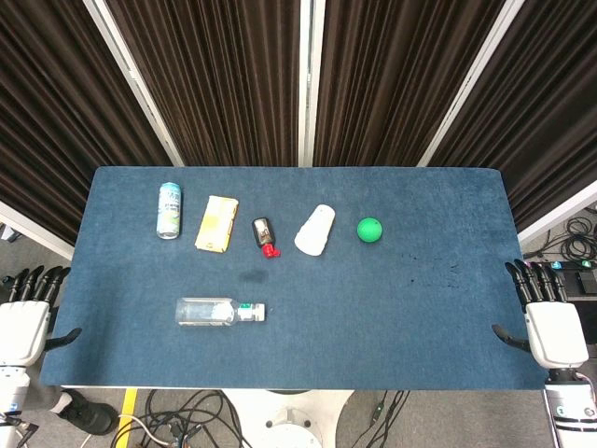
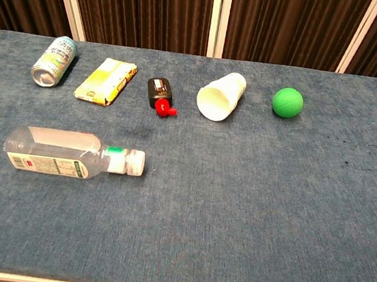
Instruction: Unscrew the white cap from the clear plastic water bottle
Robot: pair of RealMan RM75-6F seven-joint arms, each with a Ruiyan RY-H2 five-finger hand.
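The left hand (image 1: 23, 322) is resting off the desk's (image 1: 392, 289) left edge, fingers apart, holding nothing. The clear bottle (image 1: 219, 312) is lying on its side left of the desk's middle, its white cap (image 1: 259, 312) still on and pointing right. The right hand (image 1: 550, 322) is sitting off the right edge, likewise spread and empty.

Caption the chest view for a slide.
Capped water bottle lying on its side on the blue table, nearer than a can, packet, cup and ball.

Bare blue cloth (image 2: 249, 210) around the bottle (image 2: 63, 153); nearest neighbour, yellow packet (image 2: 106, 81), well apart
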